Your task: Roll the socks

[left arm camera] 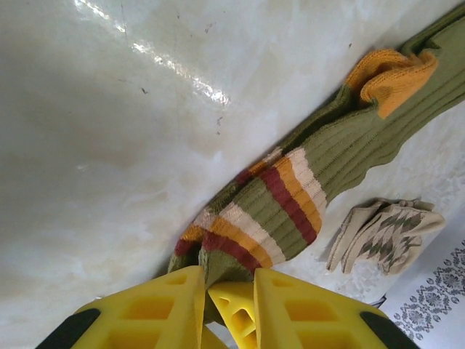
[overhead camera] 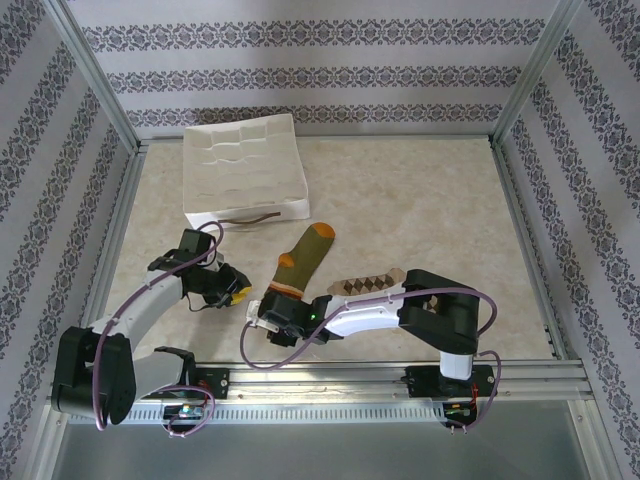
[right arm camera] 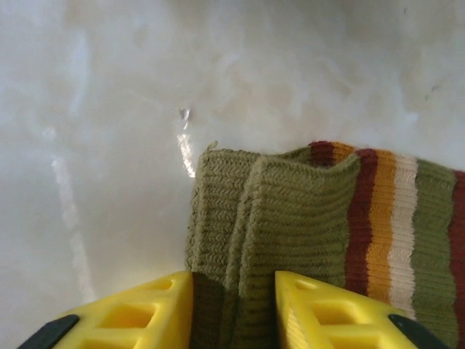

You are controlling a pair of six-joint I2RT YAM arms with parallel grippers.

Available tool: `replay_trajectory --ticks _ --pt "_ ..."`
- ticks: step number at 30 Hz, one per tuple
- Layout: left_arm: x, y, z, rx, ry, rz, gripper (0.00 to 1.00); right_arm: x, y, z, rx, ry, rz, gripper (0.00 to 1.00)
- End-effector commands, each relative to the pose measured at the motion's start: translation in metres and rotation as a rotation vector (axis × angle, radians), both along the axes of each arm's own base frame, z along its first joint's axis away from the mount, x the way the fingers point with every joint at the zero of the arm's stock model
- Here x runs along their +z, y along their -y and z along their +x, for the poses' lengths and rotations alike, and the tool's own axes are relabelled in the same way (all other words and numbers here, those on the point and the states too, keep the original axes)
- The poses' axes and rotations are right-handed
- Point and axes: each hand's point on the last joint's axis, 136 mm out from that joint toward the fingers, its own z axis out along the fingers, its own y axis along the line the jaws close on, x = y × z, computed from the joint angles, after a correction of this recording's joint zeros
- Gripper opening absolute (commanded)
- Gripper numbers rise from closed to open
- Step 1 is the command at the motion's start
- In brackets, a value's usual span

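The green sock (overhead camera: 305, 258) is laid stretched out on the table (overhead camera: 420, 200), near its front edge and left of the middle. Its orange toe is pointed away towards the far side, and its cuff is turned to the near edge. An orange heel and red, orange and cream stripes are seen. The ribbed cuff is not folded over; the edges of its two layers lie slightly offset. The beige sock (overhead camera: 365, 283), patterned with brown diamonds, is laid just beside the cuff end, to its right, slanted across.
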Motion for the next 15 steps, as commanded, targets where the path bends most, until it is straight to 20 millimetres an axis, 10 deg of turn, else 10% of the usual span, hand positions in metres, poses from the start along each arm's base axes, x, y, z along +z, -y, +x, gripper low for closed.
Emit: replay_trajectory --ticks 1,15 --pt "0.005 -0.001 -0.004 0.017 -0.020 -0.007 0.24 -0.007 0.006 0.009 -0.021 0.035 -0.057 0.27" --pt "0.011 0.000 0.003 0.032 0.012 -0.023 0.25 0.022 0.013 0.001 -0.104 -0.325 0.125 0.00"
